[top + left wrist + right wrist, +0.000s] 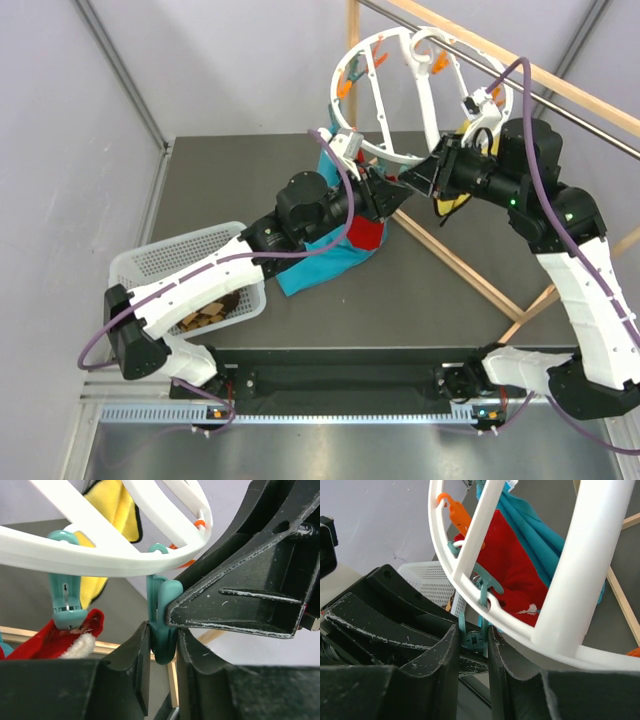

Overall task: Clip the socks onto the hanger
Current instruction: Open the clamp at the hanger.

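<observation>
The white ring hanger hangs from the rail, with orange and teal clips on its rim. A red sock hangs from a teal clip on the low rim and also shows in the left wrist view and the right wrist view. My left gripper is shut on a neighbouring teal clip under the rim. My right gripper meets it from the right and is shut on a teal clip, seemingly the same one. Checkered socks lie in the basket.
A white mesh basket sits at the left. A long teal cloth hangs beside the red sock. A yellow cloth hangs behind the ring. A wooden rail frame stands at the right and back.
</observation>
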`<state>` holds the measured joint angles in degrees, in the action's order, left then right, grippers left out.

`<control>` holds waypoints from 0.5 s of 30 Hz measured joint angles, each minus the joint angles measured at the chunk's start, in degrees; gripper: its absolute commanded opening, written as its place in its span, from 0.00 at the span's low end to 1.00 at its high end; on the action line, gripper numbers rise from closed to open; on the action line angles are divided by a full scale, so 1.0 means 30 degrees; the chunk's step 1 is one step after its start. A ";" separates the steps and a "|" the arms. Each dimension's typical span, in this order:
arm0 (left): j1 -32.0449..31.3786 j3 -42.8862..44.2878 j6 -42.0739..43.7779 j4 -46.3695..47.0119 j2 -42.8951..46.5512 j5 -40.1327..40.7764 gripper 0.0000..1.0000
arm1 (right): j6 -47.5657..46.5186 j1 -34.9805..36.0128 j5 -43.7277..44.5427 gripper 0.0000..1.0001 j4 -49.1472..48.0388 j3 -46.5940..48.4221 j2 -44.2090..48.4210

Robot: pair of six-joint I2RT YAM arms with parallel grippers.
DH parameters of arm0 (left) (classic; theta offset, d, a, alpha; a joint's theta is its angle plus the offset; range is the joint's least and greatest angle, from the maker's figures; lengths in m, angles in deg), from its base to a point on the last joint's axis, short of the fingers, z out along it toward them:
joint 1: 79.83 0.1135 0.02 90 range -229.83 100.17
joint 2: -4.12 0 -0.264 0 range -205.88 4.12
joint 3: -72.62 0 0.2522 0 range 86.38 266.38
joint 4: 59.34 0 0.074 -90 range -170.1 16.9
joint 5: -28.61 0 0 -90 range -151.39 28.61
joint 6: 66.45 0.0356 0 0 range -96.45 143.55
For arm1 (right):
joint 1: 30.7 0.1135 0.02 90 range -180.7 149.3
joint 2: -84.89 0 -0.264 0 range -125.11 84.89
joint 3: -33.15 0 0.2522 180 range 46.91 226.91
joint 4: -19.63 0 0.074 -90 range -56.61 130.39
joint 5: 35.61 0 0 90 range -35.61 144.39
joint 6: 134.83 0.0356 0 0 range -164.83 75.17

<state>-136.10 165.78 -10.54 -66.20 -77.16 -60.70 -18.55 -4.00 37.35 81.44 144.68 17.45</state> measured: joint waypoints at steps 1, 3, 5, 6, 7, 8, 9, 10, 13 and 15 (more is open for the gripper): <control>-0.0015 0.0066 0.0044 0.0000 -0.0080 -0.0029 0.17 | -0.0007 -0.0051 0.0022 0.03 -0.0073 -0.0073 0.0022; -0.0015 0.0146 0.0073 0.0036 -0.0219 -0.0168 0.01 | -0.0007 -0.0095 0.0095 0.09 -0.0277 -0.0240 0.0109; 0.0007 0.0153 0.0051 0.0066 -0.0255 -0.0226 0.00 | -0.0029 -0.0109 0.0182 0.15 -0.0466 -0.0466 0.0197; 0.0007 0.0153 0.0051 0.0051 -0.0262 -0.0226 0.00 | -0.0007 -0.0117 0.0197 0.22 -0.0561 -0.0568 0.0248; 0.0007 0.0153 0.0044 0.0051 -0.0277 -0.0219 0.00 | -0.0007 -0.0117 0.0233 0.24 -0.0758 -0.0765 0.0357; 0.0007 0.0153 0.0029 0.0051 -0.0277 -0.0233 0.00 | 0.0036 -0.0117 0.0248 0.25 -0.0918 -0.0947 0.0474; 0.0007 0.0153 0.0022 0.0051 -0.0284 -0.0248 0.00 | 0.0073 -0.0117 0.0255 0.31 -0.1078 -0.1115 0.0583; 0.0007 0.0153 0.0007 0.0051 -0.0291 -0.0270 0.00 | 0.0124 -0.0117 0.0270 0.36 -0.1173 -0.1246 0.0678; 0.0007 0.0153 -0.0029 0.0138 -0.0291 -0.0350 0.00 | 0.0255 -0.0109 0.0168 0.43 -0.1537 -0.1443 0.0780; 0.0007 0.0153 -0.0058 0.0153 -0.0299 -0.0357 0.00 | 0.0306 -0.0102 0.0124 0.48 -0.1712 -0.1530 0.0823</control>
<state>-136.07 166.24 -10.71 -65.74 -78.06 -61.77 -17.63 -4.31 37.73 76.31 140.09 19.92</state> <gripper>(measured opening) 0.271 0.436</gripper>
